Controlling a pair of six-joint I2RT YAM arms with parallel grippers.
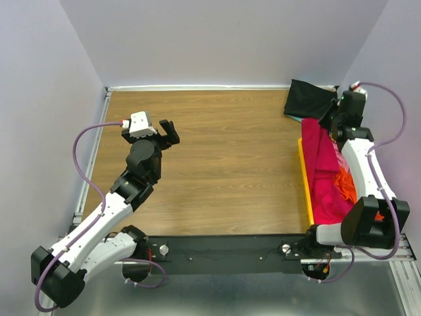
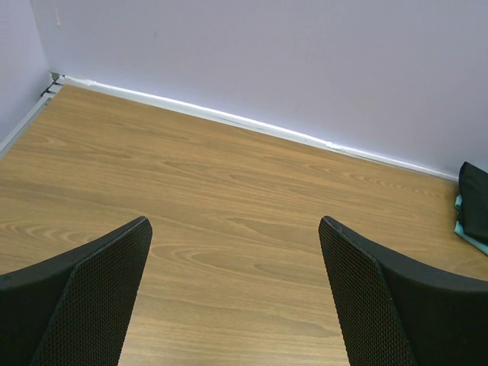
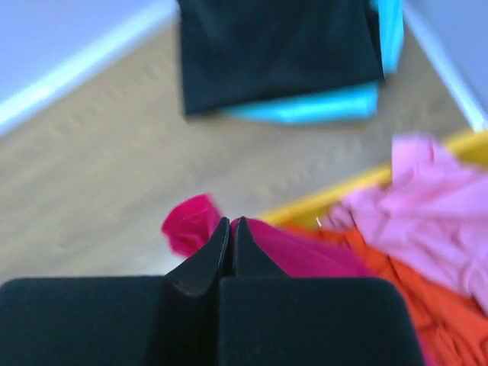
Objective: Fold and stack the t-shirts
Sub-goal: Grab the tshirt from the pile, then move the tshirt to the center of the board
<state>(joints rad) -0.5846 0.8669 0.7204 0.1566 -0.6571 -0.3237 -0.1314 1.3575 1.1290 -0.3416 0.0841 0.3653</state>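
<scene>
A crimson t-shirt (image 1: pixel 322 168) hangs over the rim of the yellow bin (image 1: pixel 304 178) at the right edge of the table. My right gripper (image 1: pixel 332 123) is shut on a fold of this crimson t-shirt (image 3: pixel 187 225), and in the right wrist view the cloth shows on both sides of the closed gripper (image 3: pixel 231 223). An orange t-shirt (image 3: pixel 415 293) and a pink t-shirt (image 3: pixel 435 198) lie in the bin. A folded black t-shirt (image 1: pixel 309 99) rests on a teal one (image 3: pixel 305 110) at the far right corner. My left gripper (image 1: pixel 168 131) hovers open over bare wood, its jaws (image 2: pixel 232 221) wide apart and holding nothing.
The wooden table (image 1: pixel 223 158) is walled at the back and on both sides by pale lilac panels. The yellow bin's rim (image 3: pixel 358 183) runs just behind the right fingertips. In the left wrist view the black t-shirt (image 2: pixel 474 202) shows at the far right.
</scene>
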